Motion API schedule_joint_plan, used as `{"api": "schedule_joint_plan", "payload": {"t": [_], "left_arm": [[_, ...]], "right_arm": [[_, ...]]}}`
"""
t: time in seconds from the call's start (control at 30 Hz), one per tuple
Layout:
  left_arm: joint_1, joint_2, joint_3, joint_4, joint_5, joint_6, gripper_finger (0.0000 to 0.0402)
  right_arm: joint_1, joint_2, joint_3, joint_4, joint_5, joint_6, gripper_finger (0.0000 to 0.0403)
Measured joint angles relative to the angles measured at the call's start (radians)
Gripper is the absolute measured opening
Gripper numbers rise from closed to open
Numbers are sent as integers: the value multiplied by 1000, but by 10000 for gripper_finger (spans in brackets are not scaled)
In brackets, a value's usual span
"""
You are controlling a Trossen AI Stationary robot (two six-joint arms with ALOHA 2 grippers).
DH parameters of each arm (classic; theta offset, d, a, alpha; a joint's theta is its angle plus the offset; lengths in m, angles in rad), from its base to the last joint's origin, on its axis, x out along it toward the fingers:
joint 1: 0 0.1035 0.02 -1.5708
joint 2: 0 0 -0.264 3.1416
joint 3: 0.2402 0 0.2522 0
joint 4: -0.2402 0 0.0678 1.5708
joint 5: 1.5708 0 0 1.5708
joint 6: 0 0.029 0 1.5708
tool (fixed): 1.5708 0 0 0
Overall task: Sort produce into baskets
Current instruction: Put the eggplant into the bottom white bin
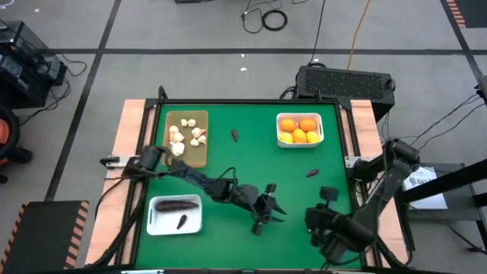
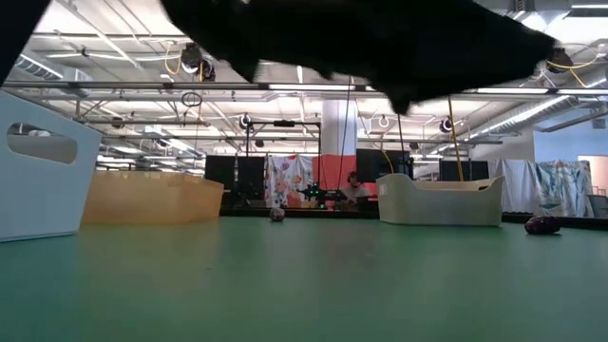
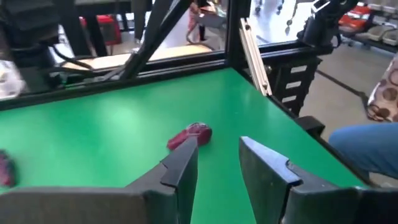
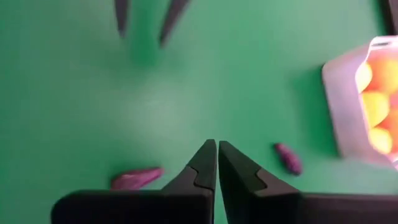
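Note:
My left gripper (image 1: 277, 208) hangs open and empty over the table's middle; in its wrist view (image 3: 217, 168) a purple piece (image 3: 190, 135) lies on the green table just beyond the fingertips. That piece (image 1: 312, 173) is out of the low view (image 2: 542, 224). My right gripper (image 1: 327, 195) is shut and empty above the table near the right side (image 4: 217, 149). Two purple pieces (image 4: 137, 179) (image 4: 287, 157) lie on the table below it. Another purple piece (image 1: 234, 135) lies farther back.
The tan tray (image 1: 204, 116) at the far left holds garlic bulbs (image 1: 186, 137). A white tray (image 1: 319, 129) at the far right holds oranges and lemons (image 1: 298, 129). A white tray (image 1: 156, 224) at the near left holds a long purple piece (image 1: 176, 203) and a short one (image 1: 181, 222).

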Motion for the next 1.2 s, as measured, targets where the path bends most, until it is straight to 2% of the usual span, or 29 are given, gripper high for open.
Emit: {"api": "schedule_joint_plan", "payload": {"t": [0.17, 0.37, 0.47, 0.57, 0.73, 0.87, 1.07, 1.2], "left_arm": [[35, 164, 233, -90, 95, 52, 125], [57, 311, 541, -313, 109, 205, 126], [87, 378, 706, -456, 210, 228, 135], [111, 447, 822, -502, 292, 247, 154], [121, 526, 897, -510, 398, 259, 190], [115, 561, 917, -476, 392, 325, 204], [109, 581, 917, -454, 367, 356, 206], [116, 597, 917, -446, 363, 358, 206]], "right_arm": [[75, -44, 0, 1, -6, 192, 3], [154, -46, 0, 22, -87, 435, 1], [184, -43, 0, 65, -98, 510, 1], [202, -42, 0, 90, -95, 555, 1], [212, -41, 0, 95, -73, 612, 1], [212, -41, 0, 100, -73, 644, 0], [212, -15, 0, 102, -28, 746, 0], [213, 32, 0, 131, -22, 755, 0]]}}
